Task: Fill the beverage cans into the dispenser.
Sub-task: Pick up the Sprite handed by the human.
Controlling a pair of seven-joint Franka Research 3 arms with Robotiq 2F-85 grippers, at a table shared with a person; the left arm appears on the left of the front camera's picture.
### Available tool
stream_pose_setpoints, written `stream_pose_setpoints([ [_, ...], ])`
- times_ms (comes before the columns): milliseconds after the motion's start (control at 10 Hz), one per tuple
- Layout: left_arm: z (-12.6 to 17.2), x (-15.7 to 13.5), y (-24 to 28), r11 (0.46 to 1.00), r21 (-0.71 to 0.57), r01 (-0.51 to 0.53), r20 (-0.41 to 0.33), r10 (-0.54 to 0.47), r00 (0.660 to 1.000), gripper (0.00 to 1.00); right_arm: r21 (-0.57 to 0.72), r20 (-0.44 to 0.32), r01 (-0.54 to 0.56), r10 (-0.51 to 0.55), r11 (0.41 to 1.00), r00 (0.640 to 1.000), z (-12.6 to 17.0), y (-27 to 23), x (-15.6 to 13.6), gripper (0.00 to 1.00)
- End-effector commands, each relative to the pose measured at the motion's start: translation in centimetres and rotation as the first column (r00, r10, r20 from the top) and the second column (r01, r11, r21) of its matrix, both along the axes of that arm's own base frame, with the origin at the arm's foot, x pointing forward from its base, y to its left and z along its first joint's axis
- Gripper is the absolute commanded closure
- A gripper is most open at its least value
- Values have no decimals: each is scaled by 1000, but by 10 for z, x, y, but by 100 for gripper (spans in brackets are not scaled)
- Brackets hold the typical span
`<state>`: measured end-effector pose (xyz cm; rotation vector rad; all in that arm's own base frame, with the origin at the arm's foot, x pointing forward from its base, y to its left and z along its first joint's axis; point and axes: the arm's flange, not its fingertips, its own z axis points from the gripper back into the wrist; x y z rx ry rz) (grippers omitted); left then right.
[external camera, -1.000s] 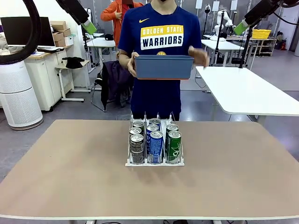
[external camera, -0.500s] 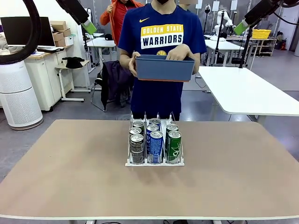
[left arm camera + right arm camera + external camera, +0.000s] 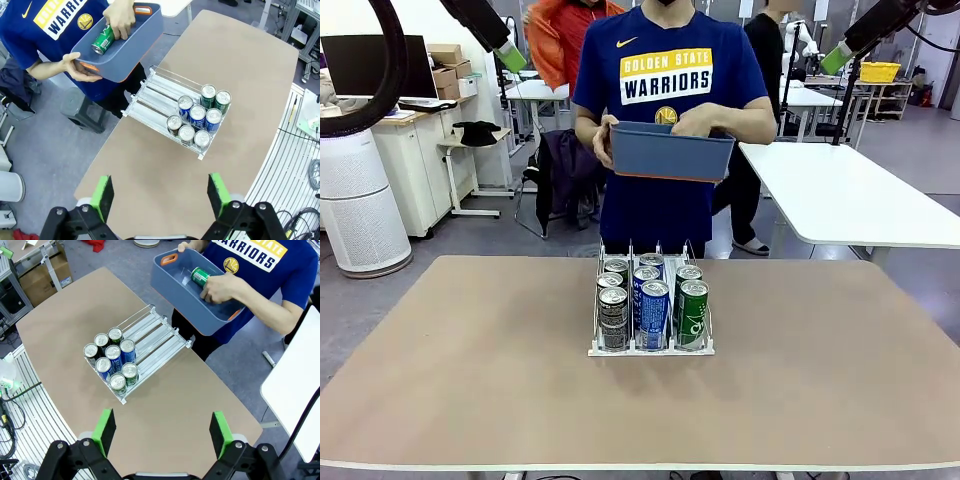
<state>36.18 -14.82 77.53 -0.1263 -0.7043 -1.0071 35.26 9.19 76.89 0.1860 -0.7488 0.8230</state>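
1. The green can that matters now lies on its side in the blue-grey tub, with the person's hand closed round it. The tub is held up at the far edge of the table, above and behind the dispenser.
2. The dispenser sits mid-table with eight cans upright at the end nearest me: three dark, three blue, two green. By my reckoning the green lane is one short, so this can belongs there.
3. The far stretch of every lane is bare rail. I judge the can should go in from the back, upright between the green lane's dividers, and slide forward until it touches the can ahead.
4. My left pincer hangs high over my side of the table, jaws wide, holding nothing. My right pincer is the same, wide and empty.
5. If the can is handed to me, I would take it round the middle of its body, pads square on the wall and clear of the person's fingers, and close gently before they let go.
6. The risk I see is that a slim can tips easily, and clipping a thin divider could shove the whole rack.
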Motion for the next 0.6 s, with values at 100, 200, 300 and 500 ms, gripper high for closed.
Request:
stream_pose_setpoints([
  [100, 1, -1, 3, 1000, 7, 0, -8, 0, 1000, 0, 0, 0, 0, 0, 1000, 1000, 0, 1, 0, 0],
  [200, 1, -1, 3, 1000, 7, 0, -8, 0, 1000, 0, 0, 0, 0, 0, 1000, 1000, 0, 1, 0, 0],
  [300, 1, -1, 3, 1000, 7, 0, -8, 0, 1000, 0, 0, 0, 0, 0, 1000, 1000, 0, 1, 0, 0],
  [500, 1, -1, 3, 1000, 7, 0, -8, 0, 1000, 0, 0, 0, 0, 0, 1000, 1000, 0, 1, 0, 0],
])
